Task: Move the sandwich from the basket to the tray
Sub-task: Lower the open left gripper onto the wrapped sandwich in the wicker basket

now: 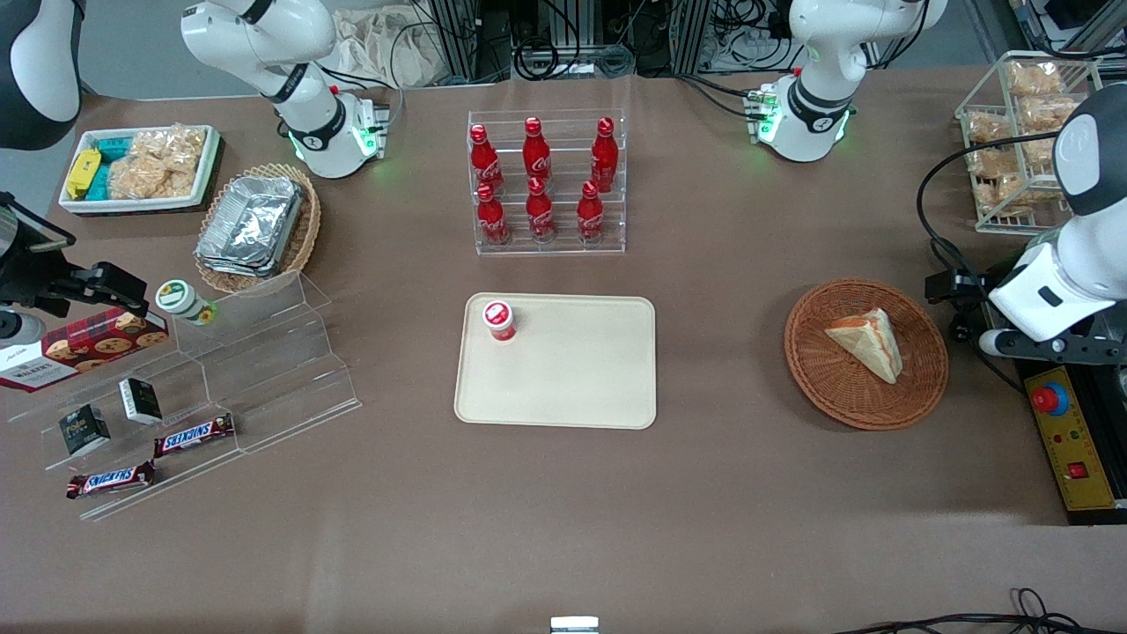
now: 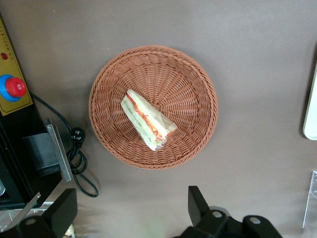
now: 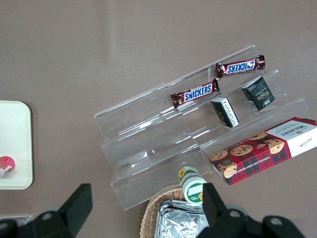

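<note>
Hovering gripper (image 2: 131, 210) (spread wide) above sandwich (image 2: 147, 119)

Two chocolate bars (image 3: 194, 92) are lying on the clear stepped display stand (image 3: 163, 144), each wrapper reading "SNICKERS" in blue letters on white — the second bar (image 3: 240, 66) is showing the same word. A red biscuit box (image 3: 265, 156) printed with cookies is carrying the name "WALKERS" on its white end. One of the two small dark cartons (image 3: 259, 93) is reading something like "Foke", though the letters are too small to be sure. The six red bottles (image 1: 539, 180) in the acrylic rack are wearing white Coca-Cola script. The rig line asks for the tool (image 2: 131, 210) — it is bearing no lettering.
</note>
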You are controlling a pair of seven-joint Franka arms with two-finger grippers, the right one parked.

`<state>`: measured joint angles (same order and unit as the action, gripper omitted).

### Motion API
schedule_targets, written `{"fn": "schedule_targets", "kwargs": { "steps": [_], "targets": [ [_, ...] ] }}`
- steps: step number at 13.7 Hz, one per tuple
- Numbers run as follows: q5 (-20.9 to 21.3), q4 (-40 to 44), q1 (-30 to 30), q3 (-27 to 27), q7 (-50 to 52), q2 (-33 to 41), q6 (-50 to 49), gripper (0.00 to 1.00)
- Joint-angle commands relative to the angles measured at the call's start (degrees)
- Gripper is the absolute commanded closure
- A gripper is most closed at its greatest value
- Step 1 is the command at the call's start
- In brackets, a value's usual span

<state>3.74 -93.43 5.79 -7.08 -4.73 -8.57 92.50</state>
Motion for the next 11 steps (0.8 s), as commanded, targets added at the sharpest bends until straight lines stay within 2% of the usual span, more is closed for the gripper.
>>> {"fn": "schedule_targets", "kwargs": {
  "steps": [1, 4, 7, 11],
  "targets": [
    [1.18, 1.24, -0.07, -0.57, 1.48, -1.44, -0.13, 0.00],
    [1.27, 1.94, -0.34, -0.66, 2.26, -3.38, -0.04, 0.00],
    [-1.71, -0.42, 0.45, -0.31, 15.41, -3.56, 2.57, 0.00],
    [-1.11, -19.19, 0.63, -0.13, 28.70, 0.46, 21.52, 0.00]
  ]
}}
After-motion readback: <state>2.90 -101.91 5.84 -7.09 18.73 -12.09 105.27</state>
